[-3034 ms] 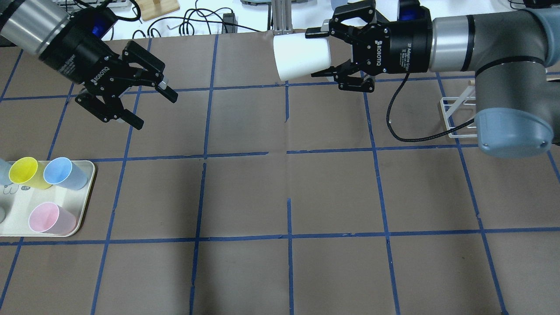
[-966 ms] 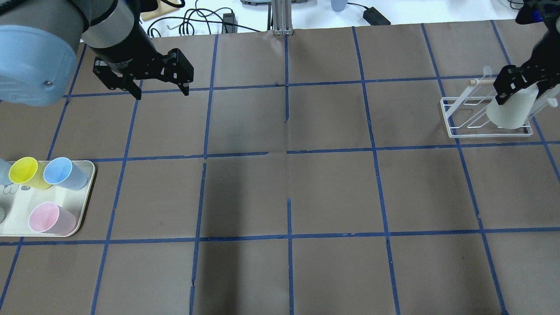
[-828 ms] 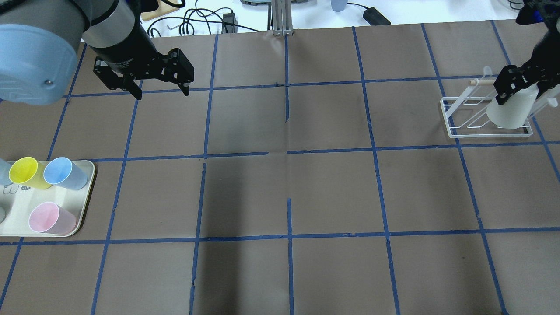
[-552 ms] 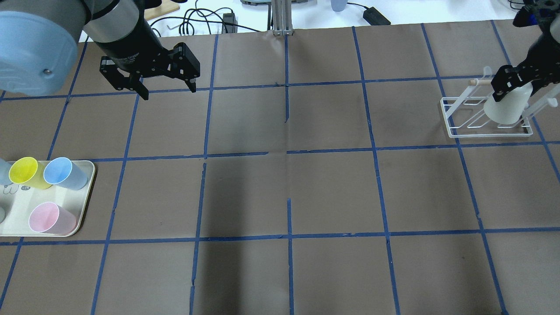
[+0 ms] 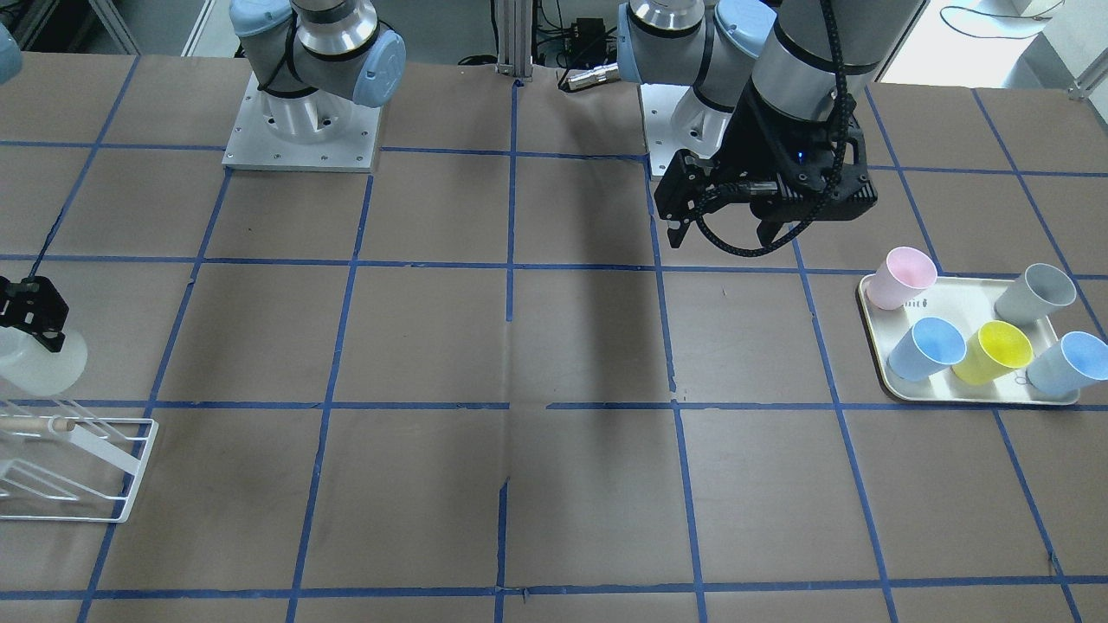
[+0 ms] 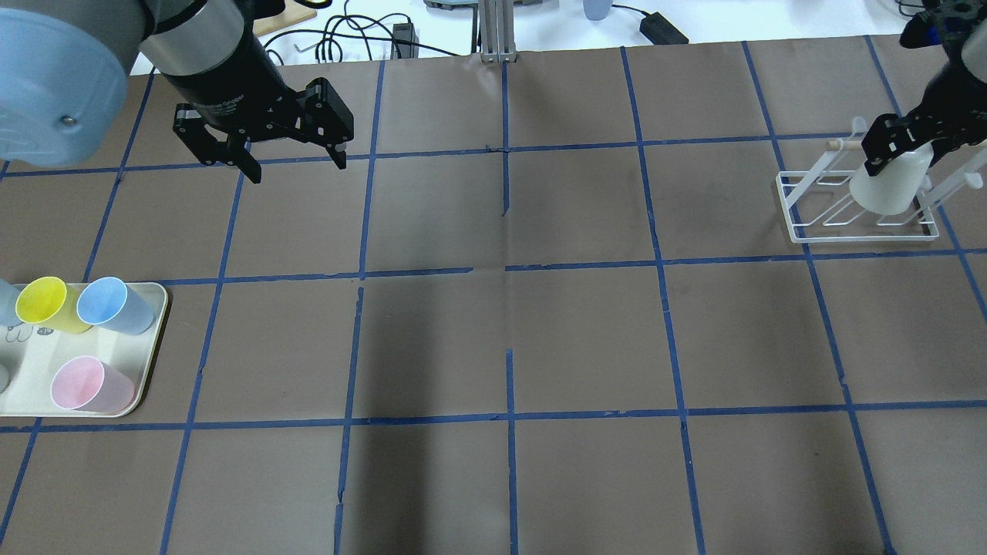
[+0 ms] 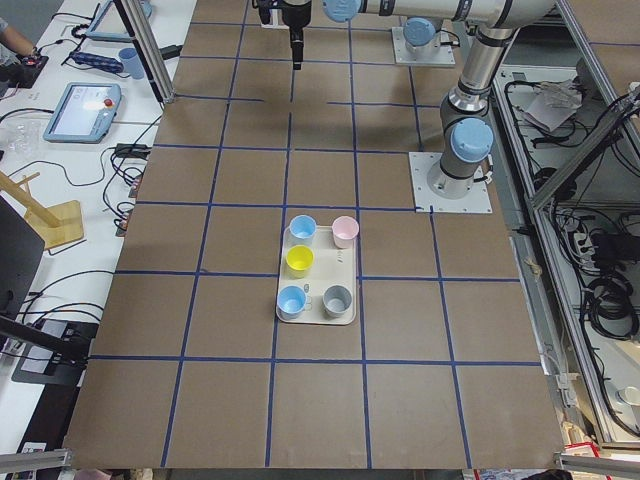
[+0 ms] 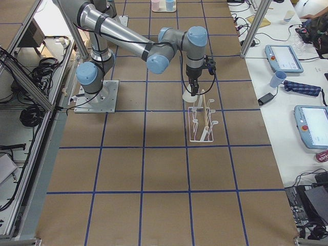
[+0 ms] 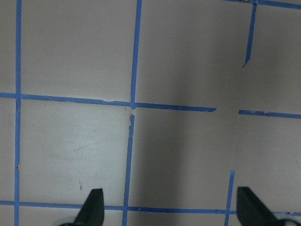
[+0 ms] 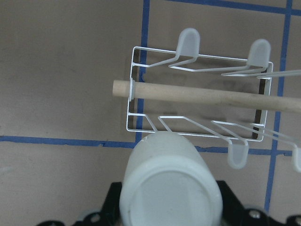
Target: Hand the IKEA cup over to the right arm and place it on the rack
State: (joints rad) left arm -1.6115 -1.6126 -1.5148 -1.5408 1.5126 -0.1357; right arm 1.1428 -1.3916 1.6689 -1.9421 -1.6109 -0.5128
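Over the brown table [image 6: 586,339], the right gripper [image 6: 902,150] squeezes the IKEA cup [image 6: 887,189] at the rack [image 6: 786,210]. Only its wrist view shows the cup's bottom. The left gripper [image 6: 297,169] is spread wide, empty.

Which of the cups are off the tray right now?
The near-white IKEA cup, held by the right gripper at the rack; the other cups stand on the tray, except a blue one on the side table.

You are in a robotics lab: the left arm [image 5: 796,69] and right arm [image 5: 333,52] stand bolted to metal base plates [image 5: 251,156] on a bench [image 6: 586,339] papered brown and gridded with blue tape [image 6: 432,420]. Beside it you have teach pendants [image 8: 284,58] on a side table [image 8: 318,97], aluminium framing [image 8: 255,23] and loose cable bundles [image 7: 600,295].
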